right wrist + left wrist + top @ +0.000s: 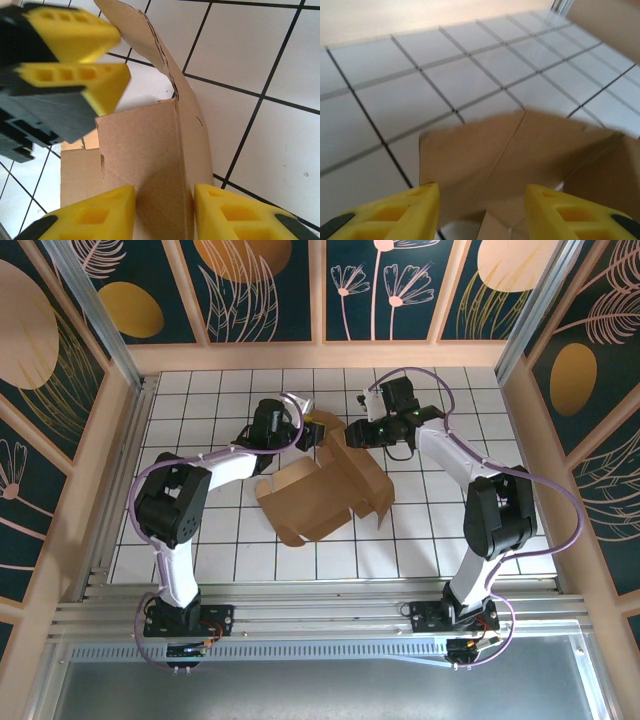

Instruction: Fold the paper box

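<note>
Right claw (164,196) straddles the half-folded paper box (318,492) on the tiled table (200,540); its finger contact is cut off, so the grip is unclear. Left claw (482,197) is released, and the cardboard before it is blurred.

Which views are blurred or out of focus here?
Left wrist: soft throughout, the paper box edges smeared, pale glare on the far tiles. Right wrist: cardboard crisp, the left gripper slightly blurred. Top external: sharp, evenly lit.

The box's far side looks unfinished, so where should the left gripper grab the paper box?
Probably the raised far flap of the paper box, approached from the left: its thin free edge faces the left gripper and fits between the fingers.
</note>
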Controlling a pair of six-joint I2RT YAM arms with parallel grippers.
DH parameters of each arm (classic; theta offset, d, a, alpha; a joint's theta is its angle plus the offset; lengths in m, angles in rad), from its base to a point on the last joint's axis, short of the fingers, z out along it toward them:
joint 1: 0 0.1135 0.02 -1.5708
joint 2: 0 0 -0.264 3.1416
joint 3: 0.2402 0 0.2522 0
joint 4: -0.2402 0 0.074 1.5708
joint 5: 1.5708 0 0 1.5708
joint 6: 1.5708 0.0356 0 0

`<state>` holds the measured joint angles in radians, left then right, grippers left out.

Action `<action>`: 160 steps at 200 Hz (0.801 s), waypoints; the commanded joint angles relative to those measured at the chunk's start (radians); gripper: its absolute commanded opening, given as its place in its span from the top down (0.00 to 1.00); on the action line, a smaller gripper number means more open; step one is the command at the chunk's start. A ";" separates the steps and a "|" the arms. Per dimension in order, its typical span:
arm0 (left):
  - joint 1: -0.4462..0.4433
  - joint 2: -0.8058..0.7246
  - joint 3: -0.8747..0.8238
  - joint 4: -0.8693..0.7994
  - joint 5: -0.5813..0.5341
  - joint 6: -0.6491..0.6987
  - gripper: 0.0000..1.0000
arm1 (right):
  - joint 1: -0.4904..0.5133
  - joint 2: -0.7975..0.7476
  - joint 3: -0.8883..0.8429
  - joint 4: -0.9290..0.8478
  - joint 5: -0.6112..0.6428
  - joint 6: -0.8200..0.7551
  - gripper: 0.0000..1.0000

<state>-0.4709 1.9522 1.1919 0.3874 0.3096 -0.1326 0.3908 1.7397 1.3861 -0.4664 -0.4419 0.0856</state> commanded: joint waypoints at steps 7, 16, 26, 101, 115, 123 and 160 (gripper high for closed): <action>0.017 0.078 0.058 -0.154 0.059 -0.036 0.52 | 0.011 -0.008 0.002 0.005 0.007 0.008 0.64; 0.020 0.099 0.071 -0.163 0.077 -0.035 0.52 | 0.012 -0.009 0.003 0.002 0.007 0.007 0.64; 0.021 0.119 0.087 -0.171 0.088 -0.034 0.52 | 0.014 -0.012 0.003 0.001 0.006 0.008 0.64; 0.023 0.253 0.230 -0.286 0.178 -0.022 0.56 | 0.018 -0.011 0.000 0.003 0.012 0.012 0.64; 0.023 0.263 0.244 -0.308 0.193 -0.013 0.59 | 0.020 -0.010 -0.001 0.003 0.012 0.016 0.64; 0.023 0.259 0.242 -0.310 0.196 -0.007 0.63 | 0.021 -0.010 -0.001 0.005 0.012 0.015 0.64; 0.023 0.239 0.232 -0.316 0.250 0.028 0.73 | 0.021 -0.007 -0.002 0.008 0.014 0.019 0.64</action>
<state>-0.4561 2.1944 1.4090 0.1093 0.4870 -0.1333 0.4007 1.7397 1.3861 -0.4664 -0.4416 0.0887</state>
